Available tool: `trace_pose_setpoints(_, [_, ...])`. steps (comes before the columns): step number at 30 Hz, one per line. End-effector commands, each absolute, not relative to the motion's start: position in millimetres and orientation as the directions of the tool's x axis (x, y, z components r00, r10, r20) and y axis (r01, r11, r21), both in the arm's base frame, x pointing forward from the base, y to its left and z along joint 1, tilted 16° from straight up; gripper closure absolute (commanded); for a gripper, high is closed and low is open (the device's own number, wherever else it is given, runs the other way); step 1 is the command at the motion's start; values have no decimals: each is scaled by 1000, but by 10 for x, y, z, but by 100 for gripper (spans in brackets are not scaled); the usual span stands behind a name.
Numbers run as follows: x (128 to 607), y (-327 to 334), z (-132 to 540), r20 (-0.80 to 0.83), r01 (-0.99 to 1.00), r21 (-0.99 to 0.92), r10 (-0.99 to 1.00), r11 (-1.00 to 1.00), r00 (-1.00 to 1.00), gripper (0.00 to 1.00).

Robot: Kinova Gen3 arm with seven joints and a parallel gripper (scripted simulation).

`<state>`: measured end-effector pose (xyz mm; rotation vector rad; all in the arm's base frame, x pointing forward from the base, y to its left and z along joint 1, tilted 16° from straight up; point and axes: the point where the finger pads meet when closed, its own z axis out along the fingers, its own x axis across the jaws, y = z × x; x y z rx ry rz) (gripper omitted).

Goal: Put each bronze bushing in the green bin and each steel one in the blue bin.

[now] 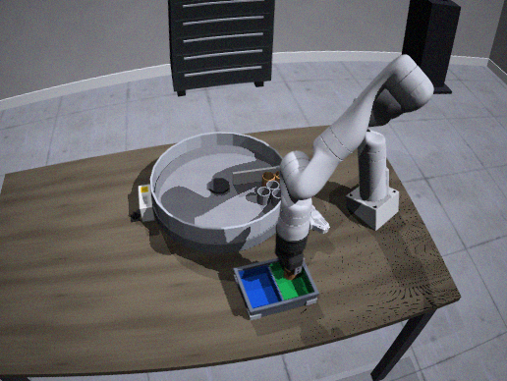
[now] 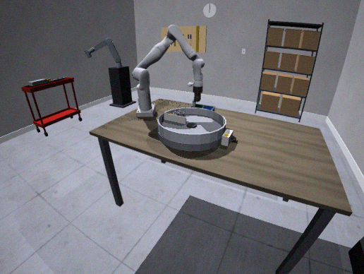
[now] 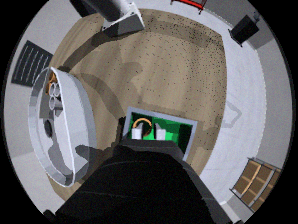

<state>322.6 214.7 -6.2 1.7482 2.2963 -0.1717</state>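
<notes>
A bronze bushing (image 1: 289, 276) (image 3: 143, 119) is at the pincer (image 1: 294, 273) (image 2: 195, 103) (image 3: 148, 128), over or in the green bin (image 1: 291, 290) (image 3: 172, 136). The pincer is partly spread; whether it pinches cannot be told. Dropping off seems in hand; next, a gentle let-go and straight lift are needed.

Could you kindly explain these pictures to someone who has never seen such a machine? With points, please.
One white jointed robot arm (image 1: 336, 142) (image 2: 155, 53) (image 3: 112, 7) stands on a brown wooden table (image 1: 74, 295) (image 2: 268, 141) (image 3: 170, 70). The top view looks down, the exterior view looks across the room, and the wrist view looks past the claw (image 1: 293, 274) (image 2: 195, 104) (image 3: 148, 132). A round grey turntable (image 1: 167, 226) (image 2: 192, 139) (image 3: 82, 130) carries short bronze and steel sleeves. A divided tray has a blue bin (image 1: 260, 290) and a green bin (image 1: 295, 291) (image 3: 172, 131). A bronze ring-shaped bushing (image 3: 149, 122) shows by the claw's fingers, over or in the green bin; whether it is gripped is unclear.
</notes>
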Motion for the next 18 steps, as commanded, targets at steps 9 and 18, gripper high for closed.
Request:
trace_pose_setpoints(9, [3225, 2161, -27, -266, 960, 58, 931, 274, -249, 53])
trace_pose_setpoints(18, [3221, 2168, 2, -266, 960, 58, 931, 274, -249, 53])
